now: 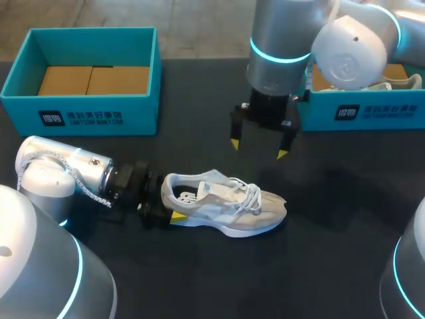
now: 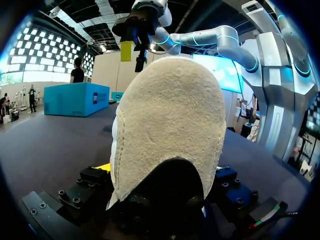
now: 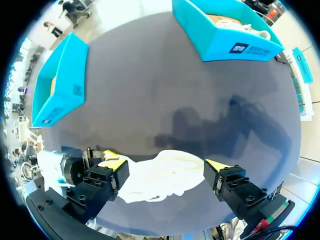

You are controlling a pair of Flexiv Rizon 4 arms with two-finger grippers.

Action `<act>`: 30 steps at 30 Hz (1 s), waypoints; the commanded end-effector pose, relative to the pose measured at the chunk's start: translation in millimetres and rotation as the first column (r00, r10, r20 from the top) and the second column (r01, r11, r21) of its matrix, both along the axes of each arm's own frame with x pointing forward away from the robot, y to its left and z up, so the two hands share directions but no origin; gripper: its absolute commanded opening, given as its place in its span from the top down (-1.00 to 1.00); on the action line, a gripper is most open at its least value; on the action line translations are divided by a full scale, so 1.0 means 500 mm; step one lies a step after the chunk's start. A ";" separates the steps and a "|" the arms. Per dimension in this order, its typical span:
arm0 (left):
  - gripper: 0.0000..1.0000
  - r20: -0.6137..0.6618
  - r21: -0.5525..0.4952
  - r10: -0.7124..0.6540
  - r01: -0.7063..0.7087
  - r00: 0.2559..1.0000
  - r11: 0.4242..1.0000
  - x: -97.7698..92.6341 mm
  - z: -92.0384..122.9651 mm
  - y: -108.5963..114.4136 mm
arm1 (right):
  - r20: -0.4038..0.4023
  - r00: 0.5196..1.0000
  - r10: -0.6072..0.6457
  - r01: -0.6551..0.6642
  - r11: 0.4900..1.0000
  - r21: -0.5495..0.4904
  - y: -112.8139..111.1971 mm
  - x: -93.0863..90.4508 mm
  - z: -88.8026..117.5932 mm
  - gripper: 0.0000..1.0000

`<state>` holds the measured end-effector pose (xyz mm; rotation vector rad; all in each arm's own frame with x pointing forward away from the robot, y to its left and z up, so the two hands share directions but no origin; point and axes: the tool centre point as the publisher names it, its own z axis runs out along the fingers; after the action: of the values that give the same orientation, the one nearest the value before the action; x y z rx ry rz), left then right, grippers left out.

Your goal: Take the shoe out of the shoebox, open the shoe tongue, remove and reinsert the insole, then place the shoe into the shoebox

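Shoe (image 1: 226,206) sits on its sole on the table (image 1: 332,252), outside the blue shoebox (image 1: 80,114) at far left. Left gripper (image 1: 166,203) clamps the heel, one finger on each side. Right gripper (image 1: 258,147) hangs above the shoe, fingers spread wide, touching nothing.

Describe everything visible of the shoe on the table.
The shoe is a pale grey-and-white sneaker with suede-looking panels, white laces and white sole. It stands upright on its sole on the dark table, toe away from the left hand, which clamps its heel from both sides. The right hand hangs open above, not touching.
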<state>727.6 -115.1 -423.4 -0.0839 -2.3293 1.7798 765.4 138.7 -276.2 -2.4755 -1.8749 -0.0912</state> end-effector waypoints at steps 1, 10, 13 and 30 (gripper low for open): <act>1.00 -0.001 0.000 -0.001 0.001 1.000 1.000 0.005 -0.007 0.006 | 0.003 1.000 0.005 -0.005 1.000 -0.016 0.037 -0.010 -0.006 -1.00; 1.00 -0.001 0.000 -0.001 0.001 1.000 1.000 0.005 -0.007 0.006 | -0.020 0.999 0.039 -0.040 0.998 -0.050 0.112 -0.028 -0.016 -1.00; 1.00 -0.001 0.000 -0.001 0.001 1.000 1.000 0.005 -0.007 0.006 | -0.025 0.999 0.043 -0.045 0.997 -0.070 0.137 -0.031 -0.020 -1.00; 1.00 -0.001 0.000 -0.001 0.001 1.000 1.000 0.005 -0.007 0.006 | -0.028 0.999 0.035 -0.036 0.998 -0.058 0.145 -0.035 -0.023 -1.00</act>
<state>727.5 -115.1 -423.4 -0.0840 -2.3292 1.7799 749.0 211.4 -287.4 -2.4632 -1.9396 0.0022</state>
